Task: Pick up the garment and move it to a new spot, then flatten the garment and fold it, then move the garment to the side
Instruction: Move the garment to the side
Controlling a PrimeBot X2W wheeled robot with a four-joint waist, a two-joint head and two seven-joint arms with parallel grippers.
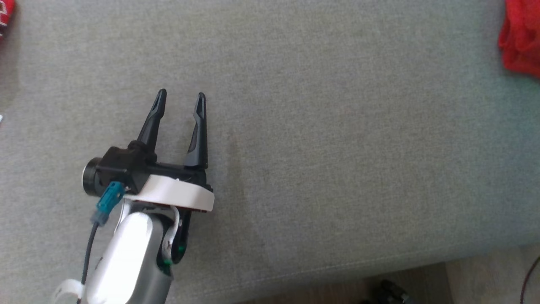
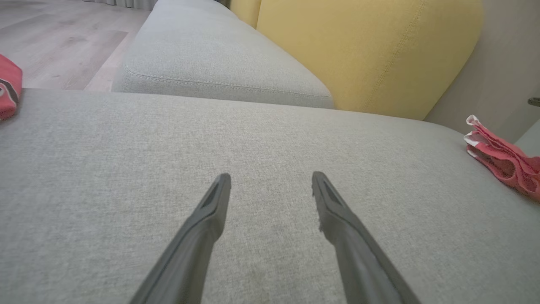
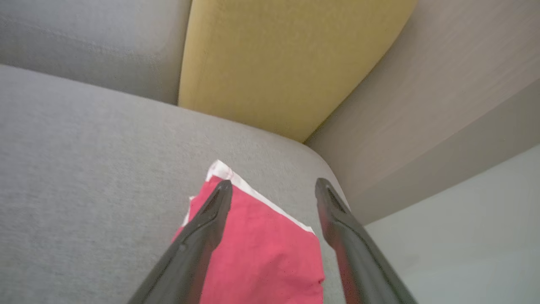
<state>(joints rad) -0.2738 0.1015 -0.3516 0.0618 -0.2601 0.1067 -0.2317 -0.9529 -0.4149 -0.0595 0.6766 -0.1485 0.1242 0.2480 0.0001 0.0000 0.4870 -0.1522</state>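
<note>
**Left gripper** (image 1: pixel 181 99): in the head view, the 2 dark fingers are seen spread apart above the grey seat cushion (image 1: pixel 337 147), with nothing between them. The same is shown in the left wrist view, where only bare cushion fabric (image 2: pixel 211 139) is seen between the fingers of the gripper (image 2: pixel 271 179).

**Right gripper** (image 3: pixel 274 185): in the right wrist view, the 2 fingers are held wide apart and nothing is clamped. The fingertips do not touch the fabric below.

**Garment** (image 3: pixel 261 253): a red piece with a white edge is laid folded on the seat cushion (image 3: pixel 84 169), near its far corner, directly under the right gripper. In the head view it is located at the upper right edge (image 1: pixel 521 38), well apart from the left gripper. In the left wrist view it is found at the right edge (image 2: pixel 504 162).

**Surroundings**: a yellow back cushion (image 2: pixel 367 50) is set behind the seat. A 2nd red cloth item (image 2: pixel 8 90) is placed at the opposite end of the seat.
</note>
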